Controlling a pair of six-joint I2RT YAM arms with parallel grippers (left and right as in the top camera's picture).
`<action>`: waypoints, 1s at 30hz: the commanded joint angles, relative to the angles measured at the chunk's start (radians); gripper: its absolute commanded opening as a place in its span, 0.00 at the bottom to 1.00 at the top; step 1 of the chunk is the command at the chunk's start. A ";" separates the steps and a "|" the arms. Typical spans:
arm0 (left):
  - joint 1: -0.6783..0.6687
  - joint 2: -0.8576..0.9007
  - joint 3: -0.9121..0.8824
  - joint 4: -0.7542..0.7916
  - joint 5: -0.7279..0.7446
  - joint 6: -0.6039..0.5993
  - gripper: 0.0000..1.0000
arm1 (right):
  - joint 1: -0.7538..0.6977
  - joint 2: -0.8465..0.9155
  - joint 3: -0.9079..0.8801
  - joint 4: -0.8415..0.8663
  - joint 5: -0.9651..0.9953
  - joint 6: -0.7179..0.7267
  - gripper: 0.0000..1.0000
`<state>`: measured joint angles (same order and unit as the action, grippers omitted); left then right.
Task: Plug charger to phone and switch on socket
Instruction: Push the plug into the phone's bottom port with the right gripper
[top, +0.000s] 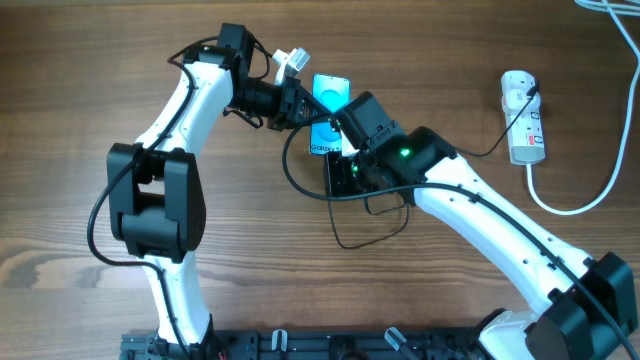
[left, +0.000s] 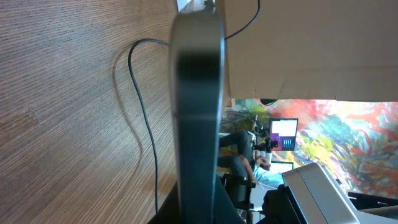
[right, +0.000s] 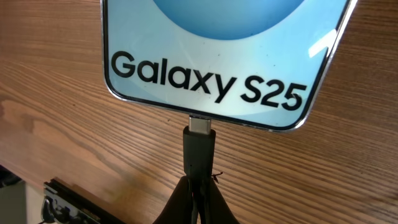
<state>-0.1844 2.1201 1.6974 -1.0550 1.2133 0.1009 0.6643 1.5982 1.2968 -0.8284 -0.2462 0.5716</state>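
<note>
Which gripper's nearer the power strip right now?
Right. The right gripper is at the phone's text end on the charger plug, well left of the power strip. The left gripper is at the phone's far side, farther away.

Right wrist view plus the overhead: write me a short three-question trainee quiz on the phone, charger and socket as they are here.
1. True or false: the tip of the charger meets the phone at the edge beside the "Galaxy S25" text.
2. Which arm's jaws hold the charger tip? A) left B) right C) neither
3. Fill in: the body of the socket is coloured ____.
Key: 1 true; 2 B, the right gripper; 3 white.
</note>
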 joint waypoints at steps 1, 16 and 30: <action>-0.007 -0.033 0.014 -0.003 0.053 0.026 0.04 | -0.001 0.008 0.011 0.005 -0.014 0.008 0.05; -0.008 -0.033 0.014 -0.016 0.053 0.026 0.04 | -0.001 0.008 0.011 0.007 -0.014 0.016 0.05; -0.019 -0.033 0.014 -0.023 0.053 0.026 0.04 | -0.001 0.008 0.011 0.009 -0.018 0.034 0.04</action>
<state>-0.1856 2.1201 1.6974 -1.0737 1.2144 0.1009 0.6643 1.5982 1.2968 -0.8284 -0.2615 0.5907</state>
